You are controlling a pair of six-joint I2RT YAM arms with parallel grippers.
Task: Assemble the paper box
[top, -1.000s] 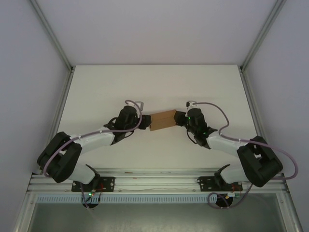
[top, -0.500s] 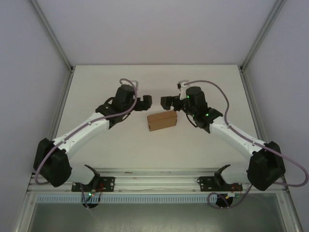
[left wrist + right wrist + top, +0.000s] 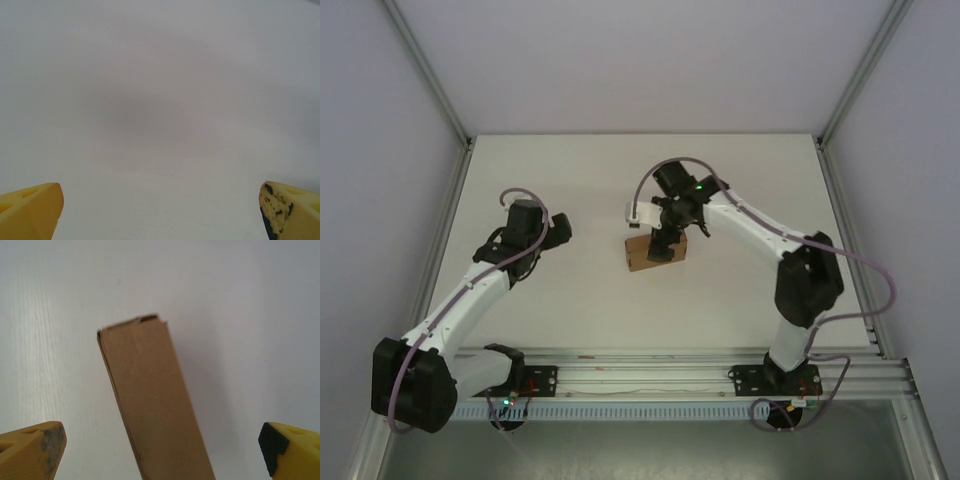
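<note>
A white counter (image 3: 570, 170) is seen from above, walled on three sides, with the two arms mounted at its near edge. The left arm (image 3: 470, 290) is stretched toward the left part of the counter, well apart from the work. The right arm (image 3: 760, 235) is bent inward over the middle. The box (image 3: 638, 256) lies flat near the centre of the counter. It is already folded into a small closed brown block and is partly covered from above by the right gripper (image 3: 666, 238). In the right wrist view the box is seen lengthwise between the two yellow fingers (image 3: 32, 450), which are spread wide to either side and touch nothing. The left gripper (image 3: 558, 228) is likewise spread, with only bare counter between its tips. At the far end of the box the end flap (image 3: 142, 320) is seen with a thin dark gap along its edge, so it may not be fully seated. The step in hand is judged to be a late one: the body is formed, and a check or final closing of that end seems to be what remains. For the next move, the right gripper would need to be lowered squarely over the box and closed across its narrow width. The left gripper would need to be brought in to press the flap home. Care would be called for so that the light box is not pushed along the counter or crushed.
</note>
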